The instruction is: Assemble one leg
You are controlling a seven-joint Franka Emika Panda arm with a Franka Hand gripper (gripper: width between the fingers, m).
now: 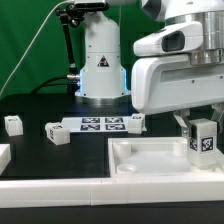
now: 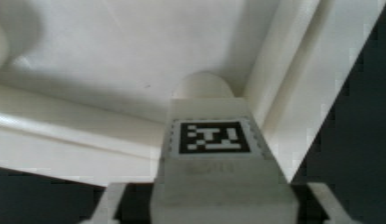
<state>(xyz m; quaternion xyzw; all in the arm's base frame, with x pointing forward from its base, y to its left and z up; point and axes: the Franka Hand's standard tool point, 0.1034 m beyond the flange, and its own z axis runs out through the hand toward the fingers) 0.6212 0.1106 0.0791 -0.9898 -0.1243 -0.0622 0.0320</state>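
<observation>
**benchrat_42:** Where's the leg (image 1: 203, 143) right now, and has the claw (image 1: 200, 128) actually got it?

**tagwatcher:** Yep. The claw is clamped on the leg, 1 finger on each side. It's at the exterior view's right, standing upright with its black-and-white tag facing the camera. It sits over the right end of the big white tabletop (image 1: 150, 165), which lies flat on the black bench (image 1: 30, 145) along the near side.

**benchrat_42:** Is it down in a corner socket?

**tagwatcher:** Can't tell for sure. In the wrist view the leg (image 2: 211, 120) runs out from the claw (image 2: 211, 200) tag-up. Its rounded tip is right where 2 raised rim walls of the tabletop (image 2: 83, 110) meet, so it's tight in a corner. Whether the tip is touching or seated is too blurry to call.

**benchrat_42:** Anything else on there?

**tagwatcher:** The marker board (image 1: 95, 124) lies in the middle, in front of the robot base (image 1: 100, 65). There are 3 loose legs (image 1: 57, 133): 1 just beside the board's left end, 1 further left, and 1 at the board's right end. They're all well apart from the claw. Another white part pokes in at the near left edge, but it's cut off, so I can't say what it is.
</observation>
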